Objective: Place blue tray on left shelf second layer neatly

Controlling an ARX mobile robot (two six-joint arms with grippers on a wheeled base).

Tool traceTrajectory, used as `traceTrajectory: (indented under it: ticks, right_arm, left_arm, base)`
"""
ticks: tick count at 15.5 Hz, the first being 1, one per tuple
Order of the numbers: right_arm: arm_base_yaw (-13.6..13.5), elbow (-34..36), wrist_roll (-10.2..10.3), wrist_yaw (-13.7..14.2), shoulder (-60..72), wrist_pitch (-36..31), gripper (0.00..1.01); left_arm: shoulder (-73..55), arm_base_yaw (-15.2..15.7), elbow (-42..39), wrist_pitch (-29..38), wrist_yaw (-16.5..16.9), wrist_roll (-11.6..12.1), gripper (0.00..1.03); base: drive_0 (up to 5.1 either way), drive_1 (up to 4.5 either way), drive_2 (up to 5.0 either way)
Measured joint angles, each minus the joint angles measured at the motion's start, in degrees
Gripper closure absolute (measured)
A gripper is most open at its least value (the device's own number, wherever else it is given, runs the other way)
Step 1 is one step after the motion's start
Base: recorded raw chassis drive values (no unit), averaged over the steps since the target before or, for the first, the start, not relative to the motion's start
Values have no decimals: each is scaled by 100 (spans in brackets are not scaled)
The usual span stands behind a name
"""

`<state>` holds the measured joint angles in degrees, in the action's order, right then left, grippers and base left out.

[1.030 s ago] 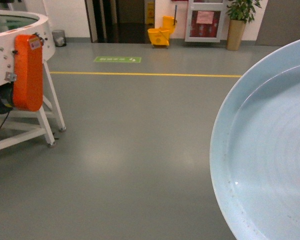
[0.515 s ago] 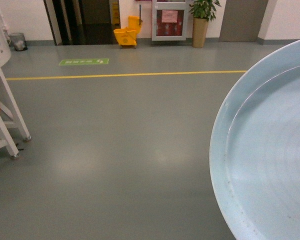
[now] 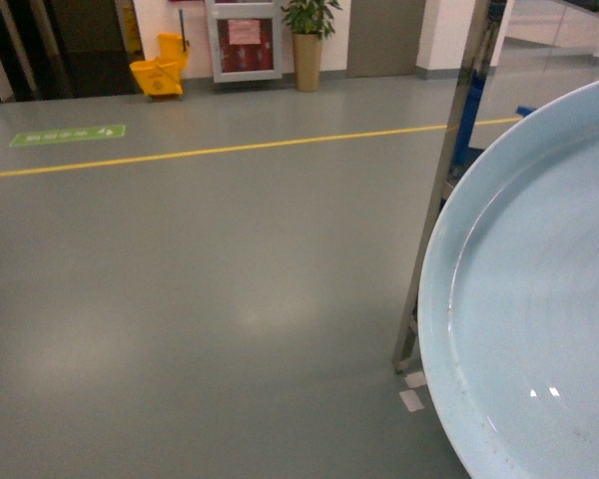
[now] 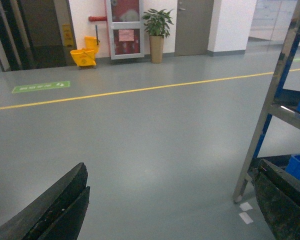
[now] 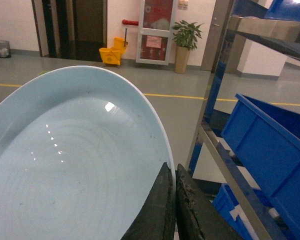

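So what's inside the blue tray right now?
The blue tray holds nothing, only light reflections and small dark specks. The right gripper clamps its rim, covering that bit.

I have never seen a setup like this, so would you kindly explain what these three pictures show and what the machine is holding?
They come from a wheeled robot with two arms, each ending in a gripper. One camera looks ahead from its head; the others ride on the wrists. The right gripper pinches the rim of the blue tray, which fills the head view's right side. The left gripper is open and empty. Ahead to the right stands a steel shelf holding blue crates. Across the grey floor are a yellow mop bucket and a potted plant.
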<state>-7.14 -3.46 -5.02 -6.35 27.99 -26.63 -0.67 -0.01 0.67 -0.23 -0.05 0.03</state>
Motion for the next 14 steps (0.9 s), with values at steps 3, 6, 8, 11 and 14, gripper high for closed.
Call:
traceTrajectory:
  ticks: [3,6,8,11,14]
  right_arm:
    - [0,0,0,-2,0,0,99]
    - [0,0,0,-2,0,0,99]
    - [0,0,0,-2,0,0,99]
    - [2,0,0,-2,-2,-2,99]
    - [0,0,0,0,-2,-9,99]
  left_arm:
    - [0,0,0,0,-2,-2,5]
    - [0,0,0,0,-2,0,5]
    - [0,0,0,0,0,0,5]
    - [0,0,0,0,-2,0,5]
    - [0,0,0,-13,9,0,5]
  base:
    - [-158,-158,-158]
    - [-163,-163,-163]
    - [-175,-175,-175]
    - [-175,-175,-175]
    - [-175,-175,-175]
